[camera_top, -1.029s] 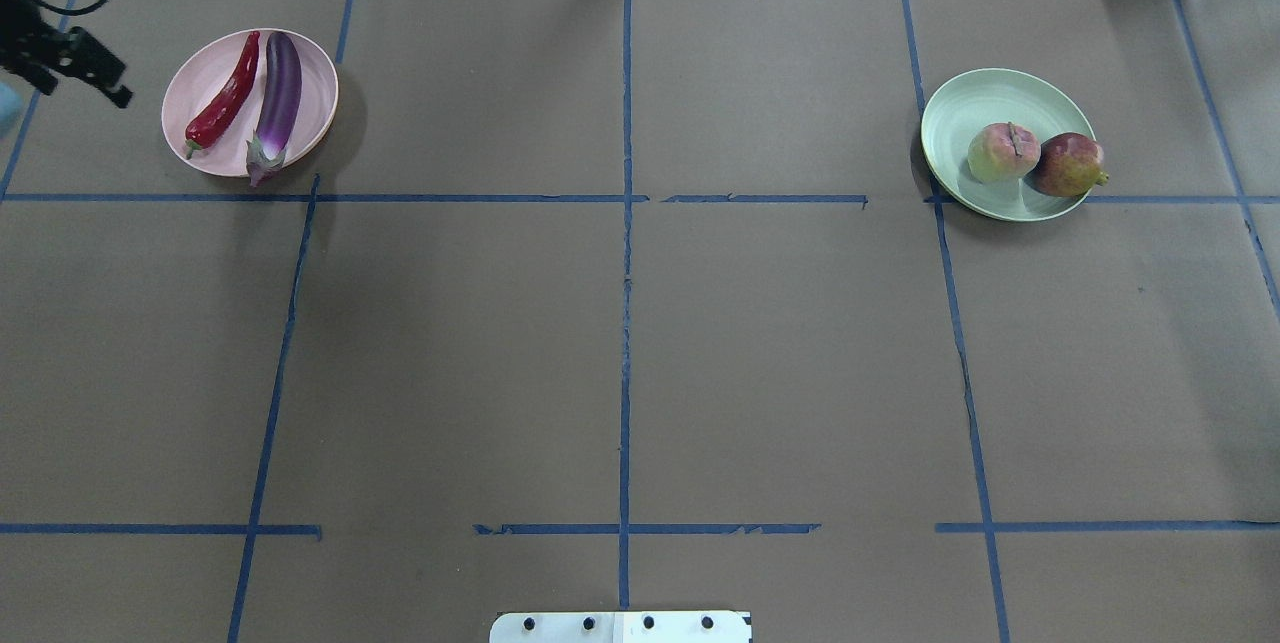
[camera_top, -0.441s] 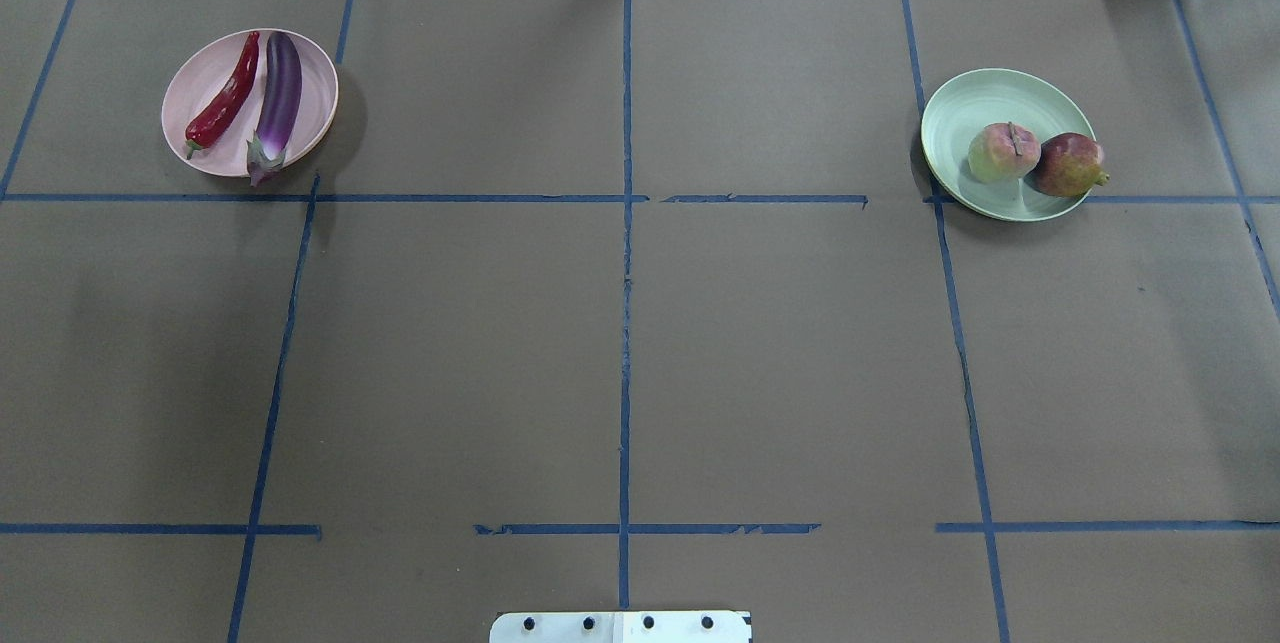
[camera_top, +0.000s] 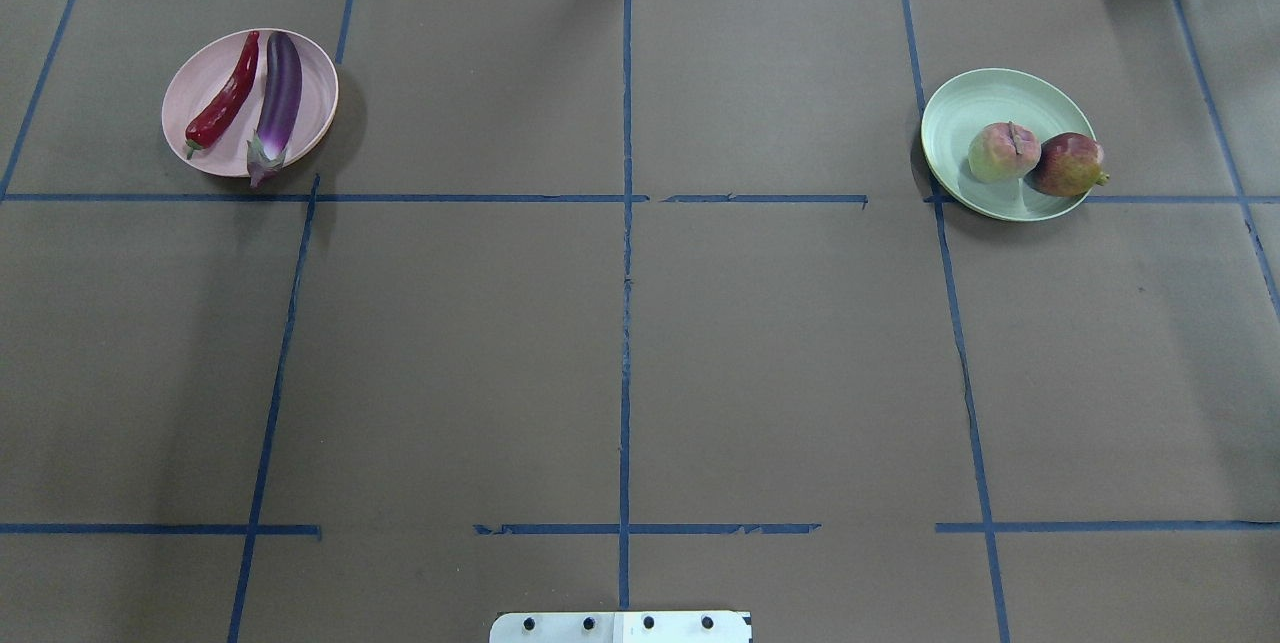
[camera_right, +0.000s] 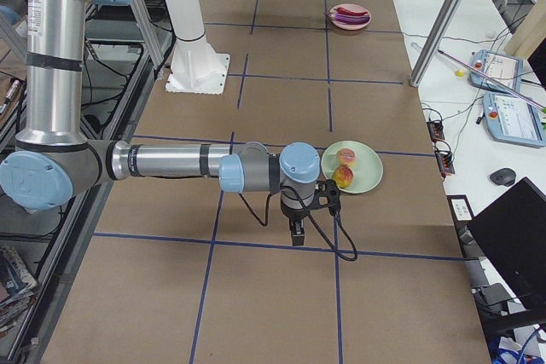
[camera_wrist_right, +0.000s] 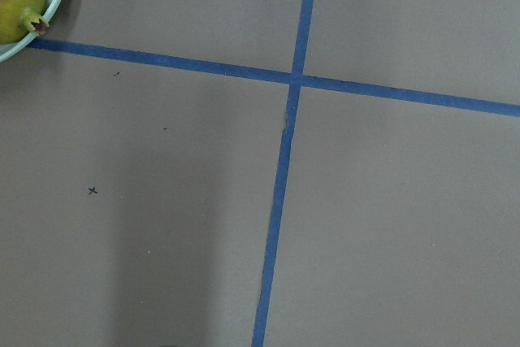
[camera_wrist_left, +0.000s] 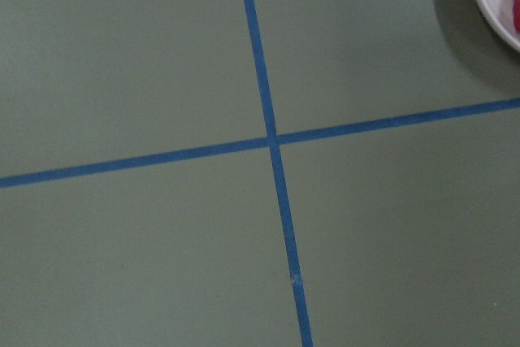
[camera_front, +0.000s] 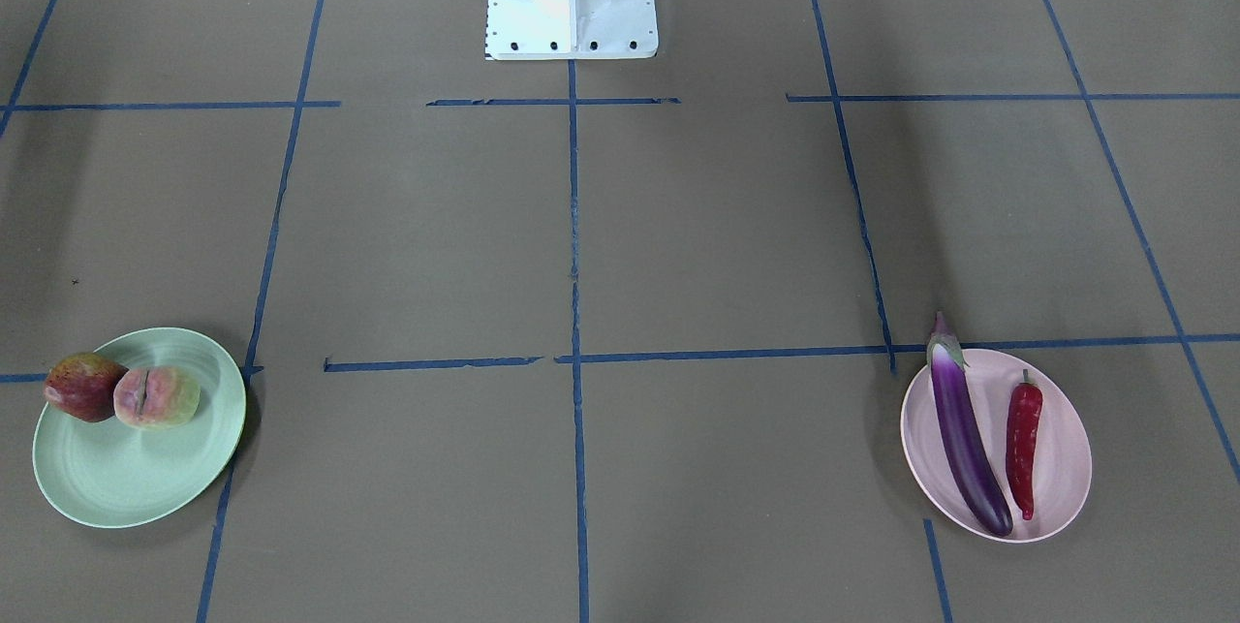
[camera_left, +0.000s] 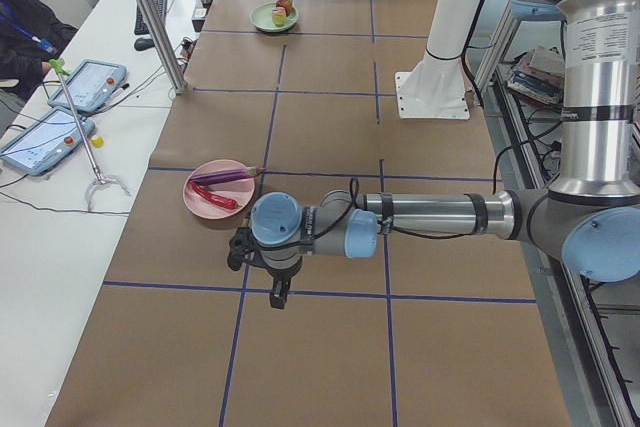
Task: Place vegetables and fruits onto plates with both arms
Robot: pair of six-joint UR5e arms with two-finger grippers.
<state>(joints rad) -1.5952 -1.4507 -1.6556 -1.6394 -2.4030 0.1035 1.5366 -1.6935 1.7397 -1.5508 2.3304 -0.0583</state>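
Left black two-finger gripper (camera_left: 278,295) gone from overhead's upper-left corner vs 1 s ago; side view only, jaws: open. Right gripper (camera_right: 296,233) also open. Long glossy purple eggplant (camera_top: 278,98) + curved red chili (camera_top: 225,101) side by side on round pale-pink plate (camera_top: 315,98), upper left. Pink-green peach (camera_top: 1003,152) touching dark red-yellow pomegranate (camera_top: 1068,165) on round mint-green plate (camera_top: 965,103), upper right.

My left arm (camera_left: 440,215) holds its upper link upright and its forearm level, stretched out over the worktop toward the left end. The wrist turns down, so my left gripper (camera_left: 274,289) points straight at the surface and hangs clear above it. My right arm (camera_right: 166,161) mirrors this toward the right end, with my right gripper (camera_right: 296,232) pointing down. Both pairs of jaws are parted.
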